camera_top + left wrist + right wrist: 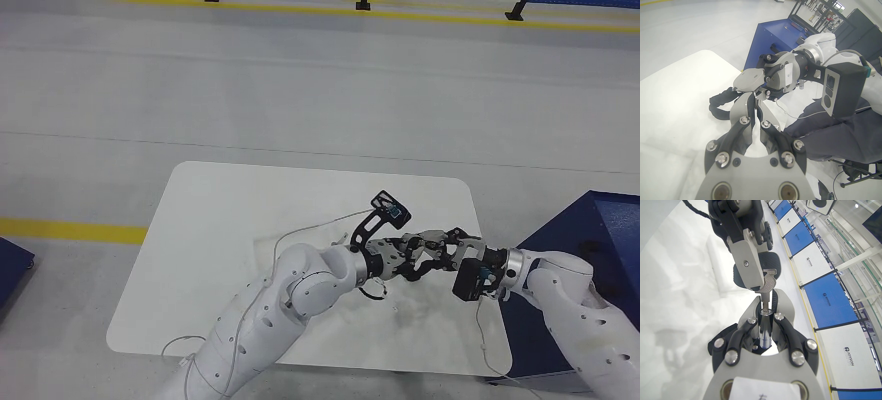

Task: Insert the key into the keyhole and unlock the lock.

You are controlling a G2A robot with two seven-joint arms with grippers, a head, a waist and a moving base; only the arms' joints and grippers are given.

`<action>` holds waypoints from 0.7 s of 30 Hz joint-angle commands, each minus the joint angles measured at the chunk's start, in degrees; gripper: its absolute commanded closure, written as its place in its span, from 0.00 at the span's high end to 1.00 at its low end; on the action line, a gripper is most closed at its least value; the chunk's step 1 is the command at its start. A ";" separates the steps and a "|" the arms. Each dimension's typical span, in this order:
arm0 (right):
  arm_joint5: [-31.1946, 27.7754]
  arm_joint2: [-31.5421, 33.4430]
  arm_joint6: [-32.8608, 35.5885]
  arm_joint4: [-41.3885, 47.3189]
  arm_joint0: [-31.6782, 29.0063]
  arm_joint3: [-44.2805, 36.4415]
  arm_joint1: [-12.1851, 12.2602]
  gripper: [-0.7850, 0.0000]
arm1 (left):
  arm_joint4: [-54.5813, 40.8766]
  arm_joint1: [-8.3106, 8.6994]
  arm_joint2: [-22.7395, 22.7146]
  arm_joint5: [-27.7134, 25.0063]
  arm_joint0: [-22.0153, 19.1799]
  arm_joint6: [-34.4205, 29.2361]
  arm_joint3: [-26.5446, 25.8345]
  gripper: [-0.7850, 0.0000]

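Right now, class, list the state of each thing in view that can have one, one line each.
key: held by its head, tip in the keyhole, blade mostly out.
lock: clamped, facing the key; locked or not, cannot tell.
left end effector: shut on key.
right end effector: shut on lock.

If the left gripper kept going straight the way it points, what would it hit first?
The lock held by the right gripper. The left gripper holds the key, whose tip seems to sit in the keyhole.
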 commanded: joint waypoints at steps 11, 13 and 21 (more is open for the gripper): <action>-1.83 -0.59 -0.19 0.25 0.13 -0.32 -0.06 0.00 | 4.43 0.31 -0.43 -0.80 0.72 -0.06 -1.15 0.00; -2.08 -0.63 -0.28 0.39 0.15 -0.28 -0.07 0.00 | 4.90 0.36 -0.53 -1.04 0.83 -0.14 -1.15 0.00; -5.53 -0.98 -0.89 1.70 0.89 0.34 -0.06 0.00 | 9.11 0.67 0.07 -6.10 0.35 -0.31 -1.54 0.00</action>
